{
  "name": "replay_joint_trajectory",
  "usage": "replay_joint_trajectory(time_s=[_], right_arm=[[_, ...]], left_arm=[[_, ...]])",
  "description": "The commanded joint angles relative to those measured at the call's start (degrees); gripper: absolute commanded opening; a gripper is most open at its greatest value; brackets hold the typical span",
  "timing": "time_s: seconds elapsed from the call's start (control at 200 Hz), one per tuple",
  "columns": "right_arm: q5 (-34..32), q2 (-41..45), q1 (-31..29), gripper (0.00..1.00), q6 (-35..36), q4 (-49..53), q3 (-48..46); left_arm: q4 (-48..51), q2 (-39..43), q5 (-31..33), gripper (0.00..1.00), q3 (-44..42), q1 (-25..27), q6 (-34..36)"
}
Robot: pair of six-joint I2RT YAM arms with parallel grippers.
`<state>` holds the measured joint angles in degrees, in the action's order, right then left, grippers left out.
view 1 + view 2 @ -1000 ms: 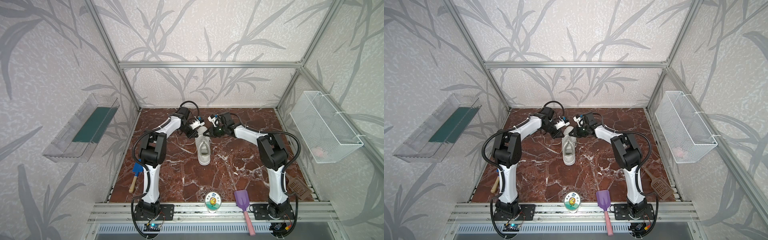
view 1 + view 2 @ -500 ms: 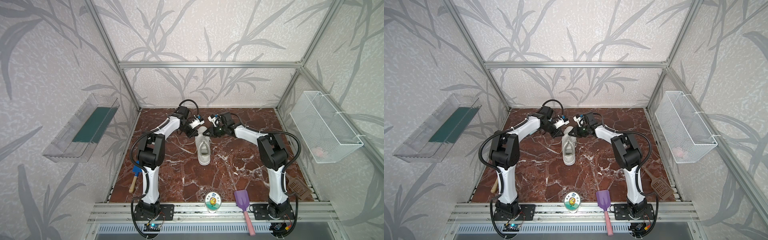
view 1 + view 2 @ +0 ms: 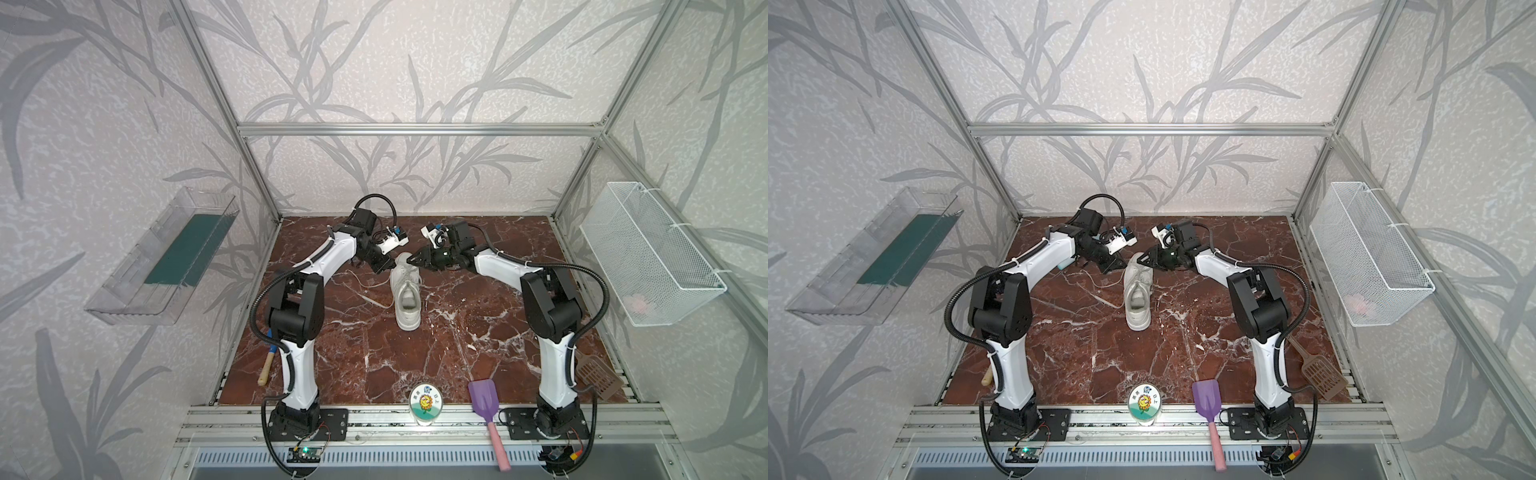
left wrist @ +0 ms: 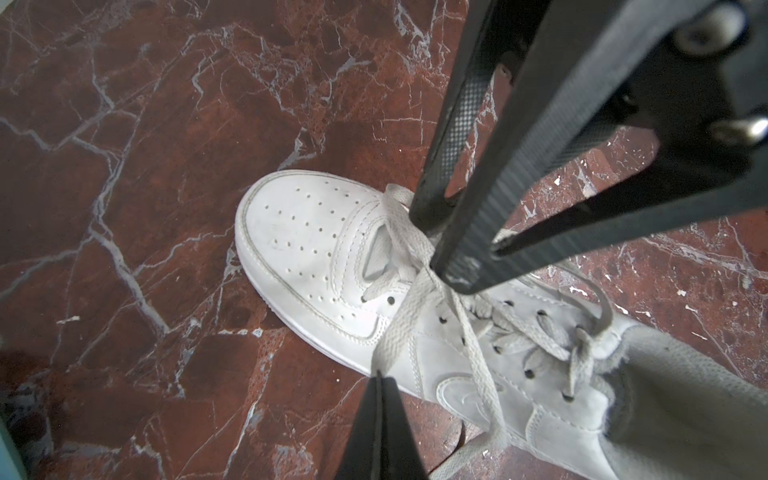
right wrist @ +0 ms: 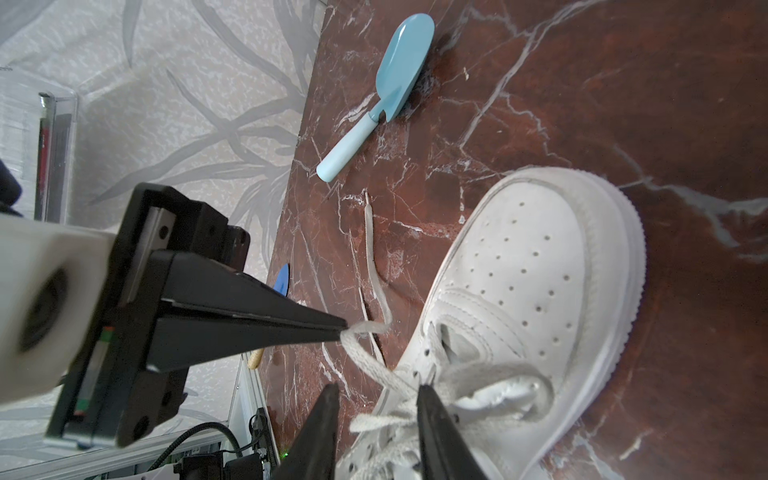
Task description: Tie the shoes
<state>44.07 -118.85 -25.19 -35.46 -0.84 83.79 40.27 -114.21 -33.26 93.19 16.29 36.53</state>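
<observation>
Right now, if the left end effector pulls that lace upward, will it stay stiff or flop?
Likely floppy: the lace curls limply beyond the pinch of the left end effector, and its free end lies flat on the marble. Its flat woven weave probably resists slipping. A pull may drag the sneaker, which looks unclamped.

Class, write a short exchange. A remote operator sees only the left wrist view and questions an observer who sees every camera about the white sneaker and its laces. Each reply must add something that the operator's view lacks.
Operator: My left gripper pinches a lace. Where does its tail go?
Observer: In the right wrist view the tail lies flat on the table, with its tip near the handle of a light-blue scoop but not touching it.
Operator: Which way does the sneaker point its heel?
Observer: In both top views the heel faces the front rail.
</observation>
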Motion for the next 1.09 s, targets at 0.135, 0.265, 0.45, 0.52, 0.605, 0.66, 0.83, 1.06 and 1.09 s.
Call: replay_joint_trajectory(time_s=[0.135, 0.265, 0.45, 0.52, 0.605, 0.66, 0.83, 1.06, 1.09], right_arm=[[1.8, 6.0, 3.2, 0.31, -7.3, -10.3, -9.0], [1.9, 7.0, 4.5, 0.25, -10.4, -15.8, -15.8], [1.6, 7.1, 5.0, 0.11, -15.6, -24.5, -23.6], [1.8, 6.4, 5.0, 0.06, -17.3, -27.0, -25.1], [2.3, 5.2, 4.9, 0.04, -19.3, -30.1, -26.3], [2.6, 4.5, 4.8, 0.03, -20.7, -32.4, -27.0], [3.4, 2.9, 3.6, 0.02, -23.0, -35.4, -27.4], [2.0, 3.5, 2.8, 0.02, -24.2, -37.9, -30.6], [1.6, 3.7, 2.8, 0.02, -23.9, -37.7, -31.0]], left_arm=[[4.2, 3.4, 1.6, 0.0, 1.2, 1.6, 5.5], [6.2, 2.9, 2.7, 0.0, 2.5, 2.5, 7.3], [6.8, 3.0, 3.2, 0.0, 3.6, 3.2, 8.1], [6.8, 3.2, 3.3, 0.0, 3.7, 3.4, 8.2], [7.2, 3.4, 3.6, 0.0, 4.0, 3.7, 8.4], [7.6, 3.4, 3.9, 0.0, 4.1, 3.9, 8.6], [8.1, 3.7, 4.8, 0.0, 3.9, 4.8, 9.1], [8.2, 4.1, 5.0, 0.0, 3.7, 5.2, 8.9], [8.2, 4.1, 5.0, 0.0, 3.7, 5.3, 8.9]])
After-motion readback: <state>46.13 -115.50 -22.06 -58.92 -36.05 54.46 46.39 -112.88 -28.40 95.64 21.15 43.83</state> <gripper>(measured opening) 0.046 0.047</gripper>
